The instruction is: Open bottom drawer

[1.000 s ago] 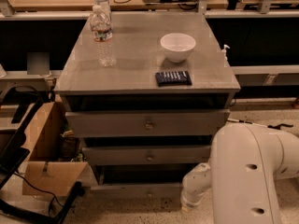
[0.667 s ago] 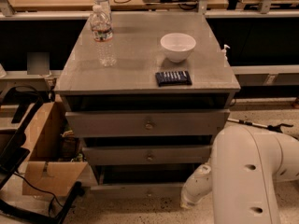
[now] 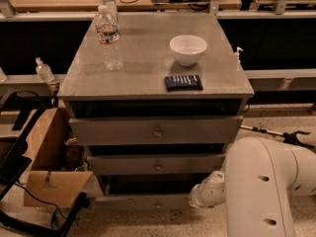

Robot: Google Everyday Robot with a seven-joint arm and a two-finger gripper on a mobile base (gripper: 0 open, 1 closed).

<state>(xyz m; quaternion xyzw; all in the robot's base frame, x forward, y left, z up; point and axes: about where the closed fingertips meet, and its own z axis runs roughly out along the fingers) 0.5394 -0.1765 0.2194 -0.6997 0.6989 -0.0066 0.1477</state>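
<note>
The hand (image 3: 197, 199) sits low at 5 o'clock in the view, by the right end of the bottom drawer (image 3: 143, 201); whether it is apart or together I cannot tell. The drawer, at 6 o'clock, looks shut or perhaps barely out. The step is the approach: next the hand must reach the knob (image 3: 158, 205) at its 9 o'clock and pull. The box (image 3: 47, 181) at 8 o'clock stands aside. The bowl (image 3: 188, 49), bottle (image 3: 109, 33) and packet (image 3: 183, 82) rest on the tabletop (image 3: 143, 58), out of the way.

I note the bottom drawer (image 3: 143, 200), the lowest and narrowest grey front with a small round centre knob, level, a dark gap above it, with the gripper (image 3: 198, 197) at its right end.
</note>
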